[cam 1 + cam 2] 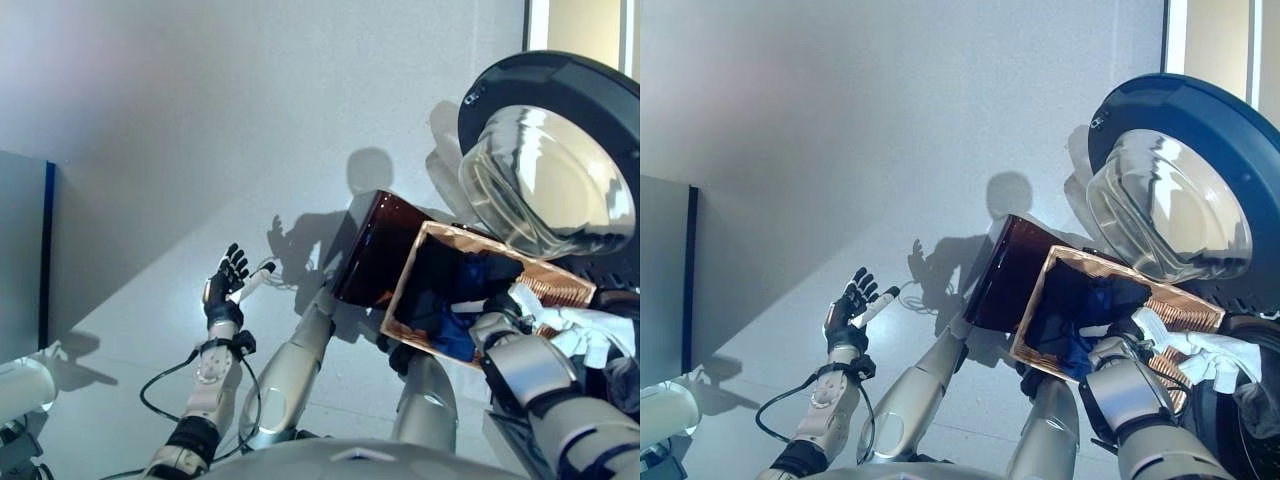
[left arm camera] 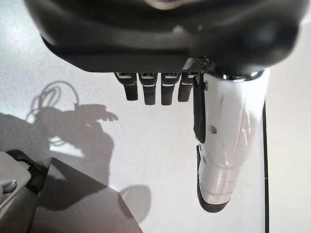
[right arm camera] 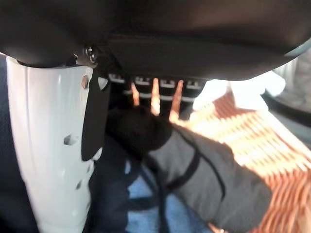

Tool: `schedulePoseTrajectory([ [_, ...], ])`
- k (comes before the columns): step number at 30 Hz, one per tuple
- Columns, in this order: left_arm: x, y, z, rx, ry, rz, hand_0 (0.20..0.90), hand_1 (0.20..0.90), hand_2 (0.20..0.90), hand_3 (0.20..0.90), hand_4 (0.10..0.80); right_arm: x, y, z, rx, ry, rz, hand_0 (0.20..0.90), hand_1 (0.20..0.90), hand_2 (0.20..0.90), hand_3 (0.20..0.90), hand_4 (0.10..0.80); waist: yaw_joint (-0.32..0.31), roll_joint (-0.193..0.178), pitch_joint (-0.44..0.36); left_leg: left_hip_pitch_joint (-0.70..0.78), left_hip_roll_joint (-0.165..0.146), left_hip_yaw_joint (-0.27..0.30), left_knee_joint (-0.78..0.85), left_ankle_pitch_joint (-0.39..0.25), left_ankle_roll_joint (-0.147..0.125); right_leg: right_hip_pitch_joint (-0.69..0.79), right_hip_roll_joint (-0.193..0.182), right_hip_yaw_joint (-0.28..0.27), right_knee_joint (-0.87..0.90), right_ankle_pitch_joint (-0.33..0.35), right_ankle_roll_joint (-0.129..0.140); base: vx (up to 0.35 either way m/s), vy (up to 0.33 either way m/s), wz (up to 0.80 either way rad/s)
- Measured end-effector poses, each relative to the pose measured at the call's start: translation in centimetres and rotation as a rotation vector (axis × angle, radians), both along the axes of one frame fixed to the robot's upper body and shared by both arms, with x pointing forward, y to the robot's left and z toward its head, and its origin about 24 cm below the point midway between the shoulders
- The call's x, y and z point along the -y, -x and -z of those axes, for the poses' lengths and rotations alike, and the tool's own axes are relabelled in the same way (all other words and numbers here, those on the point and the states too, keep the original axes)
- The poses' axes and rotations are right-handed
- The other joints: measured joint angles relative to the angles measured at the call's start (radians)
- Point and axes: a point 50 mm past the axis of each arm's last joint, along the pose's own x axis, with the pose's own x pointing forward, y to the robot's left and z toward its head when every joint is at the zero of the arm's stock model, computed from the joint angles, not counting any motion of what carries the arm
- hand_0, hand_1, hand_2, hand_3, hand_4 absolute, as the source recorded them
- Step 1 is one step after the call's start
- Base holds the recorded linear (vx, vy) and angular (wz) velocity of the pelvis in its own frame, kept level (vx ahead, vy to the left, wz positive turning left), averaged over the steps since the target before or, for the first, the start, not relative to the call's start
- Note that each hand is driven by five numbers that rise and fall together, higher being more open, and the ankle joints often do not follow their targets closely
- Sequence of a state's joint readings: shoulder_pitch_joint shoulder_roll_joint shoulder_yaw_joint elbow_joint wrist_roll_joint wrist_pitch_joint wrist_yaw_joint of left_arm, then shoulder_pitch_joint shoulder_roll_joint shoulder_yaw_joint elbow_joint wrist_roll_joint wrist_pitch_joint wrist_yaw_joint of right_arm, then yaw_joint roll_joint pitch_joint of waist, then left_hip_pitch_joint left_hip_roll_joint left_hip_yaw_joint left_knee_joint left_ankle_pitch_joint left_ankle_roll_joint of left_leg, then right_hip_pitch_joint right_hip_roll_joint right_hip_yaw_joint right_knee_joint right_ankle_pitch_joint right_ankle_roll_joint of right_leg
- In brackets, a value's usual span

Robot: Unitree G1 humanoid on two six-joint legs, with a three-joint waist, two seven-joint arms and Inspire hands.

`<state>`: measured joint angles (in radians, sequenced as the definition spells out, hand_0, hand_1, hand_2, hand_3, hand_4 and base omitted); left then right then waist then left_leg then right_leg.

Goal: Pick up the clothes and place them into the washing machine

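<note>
Washing machine door (image 1: 548,160): round, dark-rimmed with a clear bulging window, standing open at the right of the scene.

Basket (image 1: 560,283): brown, woven, standing upright just below the door, its open mouth facing the camera and a dark glossy stand to its left.

Clothes (image 1: 450,300): dark blue and black pieces are lying inside the basket. A grey piece (image 3: 214,179) is showing in the right wrist view, lying against the orange weave. A white cloth (image 1: 585,330) is hanging over the basket's right edge.

Right hand (image 3: 146,90): is reaching into the basket among the clothes. Its fingers are buried in the dark fabric, so whether they are gripping anything cannot be told.

Left hand (image 1: 226,280): is hanging well apart from the basket, over the pale floor (image 1: 150,300), fingers straight and spread, holding nothing.

Dark panel (image 1: 22,260): is standing at the far left edge.
</note>
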<state>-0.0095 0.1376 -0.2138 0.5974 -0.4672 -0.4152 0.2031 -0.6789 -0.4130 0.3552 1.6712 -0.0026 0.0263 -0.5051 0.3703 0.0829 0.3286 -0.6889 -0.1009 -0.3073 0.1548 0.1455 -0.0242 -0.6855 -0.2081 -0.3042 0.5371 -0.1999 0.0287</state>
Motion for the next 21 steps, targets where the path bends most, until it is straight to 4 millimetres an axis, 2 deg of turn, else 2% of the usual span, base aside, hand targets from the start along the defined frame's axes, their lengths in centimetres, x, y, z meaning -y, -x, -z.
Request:
schedulePoseTrajectory([
  [10, -0.4, -0.1, -0.1, 0.003, -0.015, 0.004, 0.9, 0.9, 0.9, 0.9, 0.8, 0.3, -0.9, -1.0, 0.026, 0.003, -0.015, 0.2, 0.2, 0.2, 0.2, 0.3, 0.0, 0.008, 0.015, 0.024, 0.001, 0.008, 0.0, 0.005, 0.008, 0.017, -0.001, 0.007, 0.002, 0.0, 0.0, -0.005, 0.001, -0.02],
  [14, -0.8, 0.0, -0.1, 0.001, -0.024, 0.003, 0.9, 0.9, 0.9, 0.9, 0.8, 0.3, -0.9, -0.9, 0.023, -0.009, -0.014, 0.2, 0.2, 0.2, 0.2, 0.3, -0.003, 0.014, 0.02, 0.056, 0.002, 0.021, -0.001, -0.001, 0.012, 0.045, -0.003, 0.016, 0.0, 0.006, 0.009, -0.086, 0.058, -0.06],
  [17, -1.1, 0.2, 0.1, -0.01, -0.031, 0.002, 0.9, 0.9, 0.9, 0.9, 0.8, 0.5, -1.0, -1.0, 0.057, -0.041, 0.014, 0.2, 0.2, 0.2, 0.2, 0.3, -0.007, 0.024, 0.02, 0.078, 0.013, 0.042, 0.0, -0.001, 0.021, 0.069, 0.013, 0.037, -0.03, 0.019, 0.005, -0.035, 0.025, -0.26],
  [21, -1.6, 0.7, 0.6, -0.034, -0.02, -0.007, 0.9, 0.9, 0.9, 0.9, 0.8, 0.6, -1.6, -1.6, 0.137, -0.1, 0.048, 0.2, 0.2, 0.2, 0.2, 0.3, -0.031, 0.034, 0.018, 0.113, 0.02, 0.092, -0.004, -0.008, 0.035, 0.09, 0.024, 0.091, -0.058, 0.045, 0.019, -0.046, 0.061, -0.37],
])
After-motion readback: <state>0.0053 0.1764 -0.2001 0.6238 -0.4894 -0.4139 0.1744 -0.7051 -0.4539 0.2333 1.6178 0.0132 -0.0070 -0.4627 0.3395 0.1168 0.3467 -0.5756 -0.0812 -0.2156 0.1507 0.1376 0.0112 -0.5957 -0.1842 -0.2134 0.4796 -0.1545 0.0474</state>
